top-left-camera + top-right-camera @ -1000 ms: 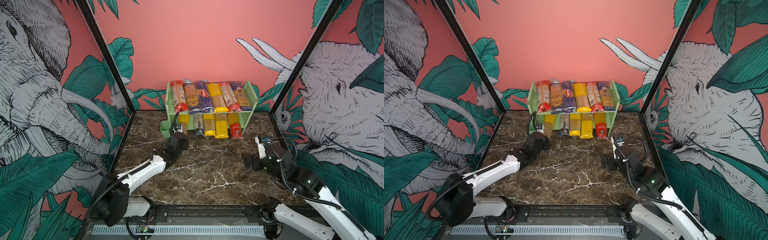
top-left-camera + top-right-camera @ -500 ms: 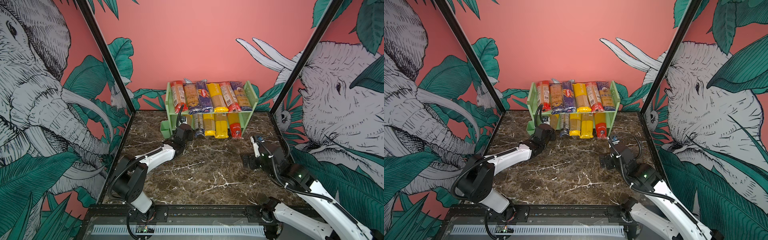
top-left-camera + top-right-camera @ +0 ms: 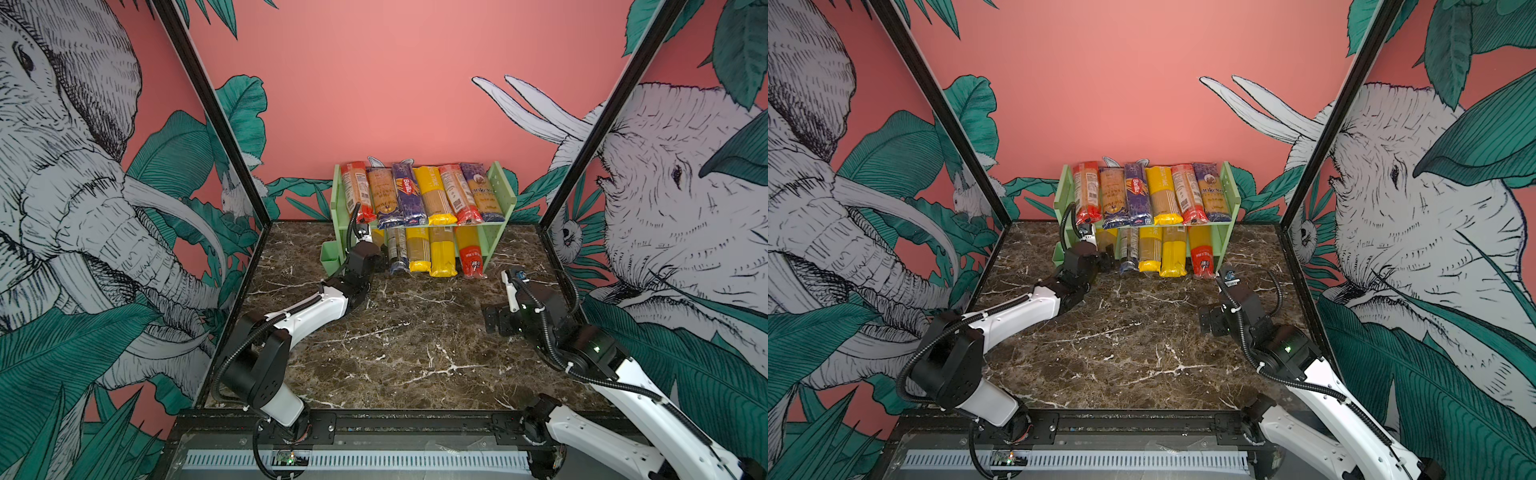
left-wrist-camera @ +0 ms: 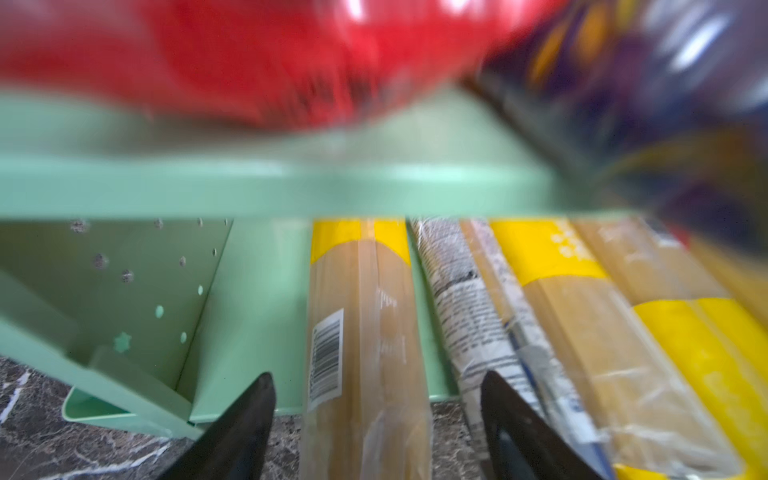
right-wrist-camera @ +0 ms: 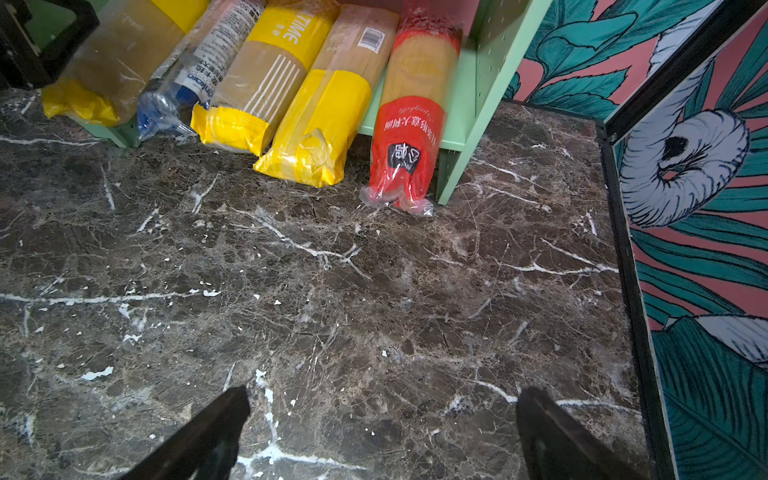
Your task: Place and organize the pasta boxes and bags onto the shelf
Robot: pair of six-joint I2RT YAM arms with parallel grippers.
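Packs (image 3: 434, 195) all sit on the shelf (image 3: 500, 195), none loose on the table (image 3: 415, 340). Upper tier: six side by side, long axis front to back, dark blue Barilla pack (image 3: 409, 195) third from the left in both top views. Lower tier: five more, same lie. They look longer than the shelf is deep, so front ends stick out past the edge. The lower ones jut out straight above the table, e.g. the red-ended pack (image 5: 405, 137) just beside the right side panel. Lengthwise rows probably fit the most per tier.

Left hand (image 4: 377, 386) is low and near level at the lower tier's left end, under the upper board, likely the only way in with that board overhead. Fingers spread, one each side of the yellow-ended pack (image 4: 365, 316), gap showing on both sides, so no grip; the pack lies on its own weight. It fills the leftmost slot, between the peg-holed left panel and the white-labelled pack (image 4: 461, 291), with bare shelf floor on its panel side. Small green cup (image 3: 331, 257) hangs outside that panel, just beside the arm.

Right hand (image 5: 382, 395) is wide apart, nothing in it, over bare table short of the shelf. Parked there, I'd say, to keep out of the left arm's way.

Judgement: placing looks done. Left arm needs a straight pull-back so a finger doesn't drag the pack out. Overhanging ends could use a nudge inward.
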